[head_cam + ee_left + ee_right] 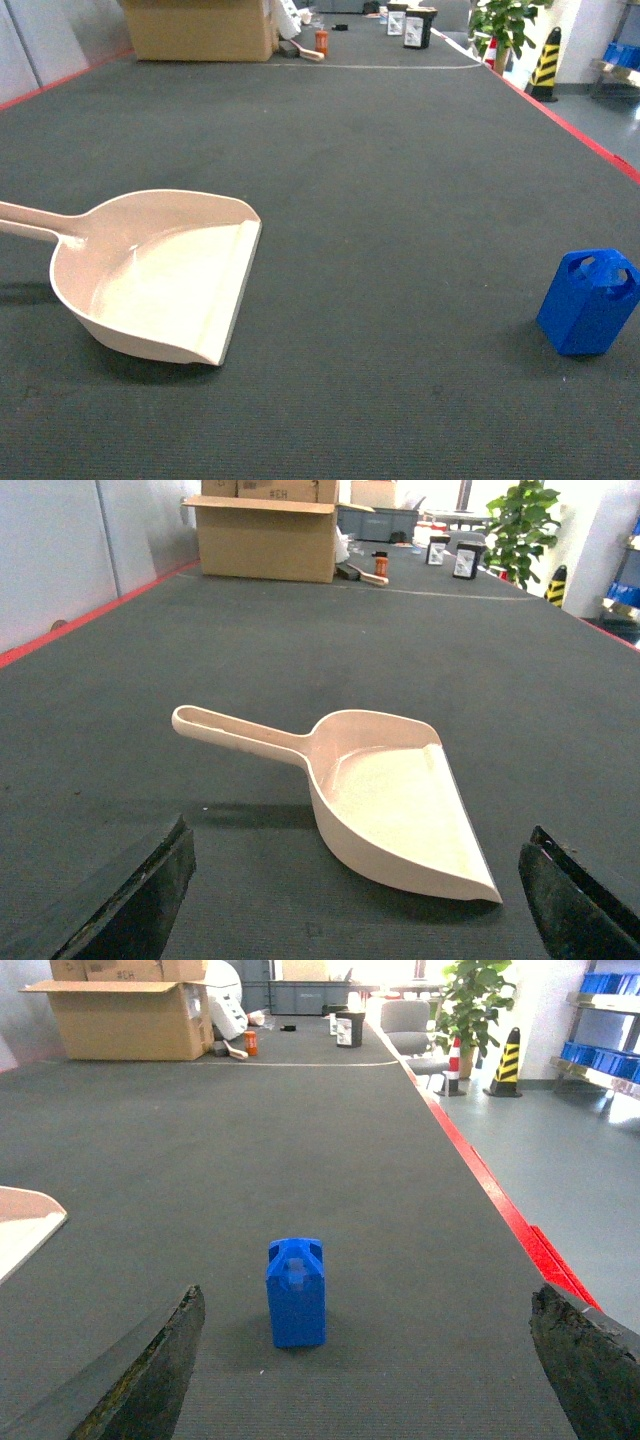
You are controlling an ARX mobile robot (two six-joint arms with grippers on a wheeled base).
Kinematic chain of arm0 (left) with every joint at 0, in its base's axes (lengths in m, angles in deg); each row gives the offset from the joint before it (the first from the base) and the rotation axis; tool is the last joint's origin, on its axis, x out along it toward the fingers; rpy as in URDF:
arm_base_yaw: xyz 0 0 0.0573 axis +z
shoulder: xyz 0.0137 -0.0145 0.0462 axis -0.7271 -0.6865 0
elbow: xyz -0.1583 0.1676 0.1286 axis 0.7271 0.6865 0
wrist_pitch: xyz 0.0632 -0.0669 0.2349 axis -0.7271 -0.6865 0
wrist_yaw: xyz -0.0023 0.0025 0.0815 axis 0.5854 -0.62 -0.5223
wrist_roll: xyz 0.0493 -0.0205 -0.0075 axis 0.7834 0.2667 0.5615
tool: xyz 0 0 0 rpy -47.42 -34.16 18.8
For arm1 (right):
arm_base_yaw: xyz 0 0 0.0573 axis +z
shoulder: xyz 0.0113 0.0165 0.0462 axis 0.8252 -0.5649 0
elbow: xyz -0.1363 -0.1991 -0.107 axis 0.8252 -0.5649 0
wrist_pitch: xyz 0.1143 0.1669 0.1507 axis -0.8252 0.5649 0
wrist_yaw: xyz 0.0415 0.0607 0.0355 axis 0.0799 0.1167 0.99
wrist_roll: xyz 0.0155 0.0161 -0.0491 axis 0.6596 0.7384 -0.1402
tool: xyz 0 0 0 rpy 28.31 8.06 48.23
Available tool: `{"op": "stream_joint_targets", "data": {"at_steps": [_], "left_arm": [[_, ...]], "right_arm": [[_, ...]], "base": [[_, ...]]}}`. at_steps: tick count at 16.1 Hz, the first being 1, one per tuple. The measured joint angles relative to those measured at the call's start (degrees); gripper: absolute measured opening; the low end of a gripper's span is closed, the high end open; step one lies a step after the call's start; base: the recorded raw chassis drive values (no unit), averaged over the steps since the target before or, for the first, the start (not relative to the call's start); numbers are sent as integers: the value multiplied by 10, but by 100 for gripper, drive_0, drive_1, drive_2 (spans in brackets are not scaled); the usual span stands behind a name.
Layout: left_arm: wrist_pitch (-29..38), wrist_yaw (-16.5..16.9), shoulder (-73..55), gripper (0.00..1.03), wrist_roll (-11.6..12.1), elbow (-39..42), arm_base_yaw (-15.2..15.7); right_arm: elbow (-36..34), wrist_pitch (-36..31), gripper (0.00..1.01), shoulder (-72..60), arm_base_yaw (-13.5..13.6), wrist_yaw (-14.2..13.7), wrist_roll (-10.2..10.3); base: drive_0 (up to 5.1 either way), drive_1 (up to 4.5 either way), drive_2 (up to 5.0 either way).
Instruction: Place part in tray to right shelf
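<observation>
The tray (150, 280), a cream-beige scoop with a long handle, lies on the dark mat at the left, its flat lip facing right. In the left wrist view the tray (390, 800) lies just ahead of my left gripper (360, 852), which is open and holds nothing. The part (590, 300), a small bright blue block, stands upright near the mat's right edge. It shows in the right wrist view too: the part (296, 1293) sits just ahead of my open, bare right gripper (367, 1310), left of its centre. Neither gripper appears in the head view. The right shelf is in view at the far right.
A cardboard box (200, 28) and small containers (420, 25) stand at the mat's far end. A red strip (480, 1175) marks the mat's right edge, with grey floor beyond. A plant (470, 1005), a striped cone (505, 1060) and blue crates (605, 985) stand far right.
</observation>
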Motion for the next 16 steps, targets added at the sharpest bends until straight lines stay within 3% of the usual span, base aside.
{"op": "stream_joint_targets", "data": {"at_steps": [16], "left_arm": [[0,0,0,98,0,0,0]], "right_arm": [[0,0,98,0,0,0,0]], "base": [[0,0,0]]}}
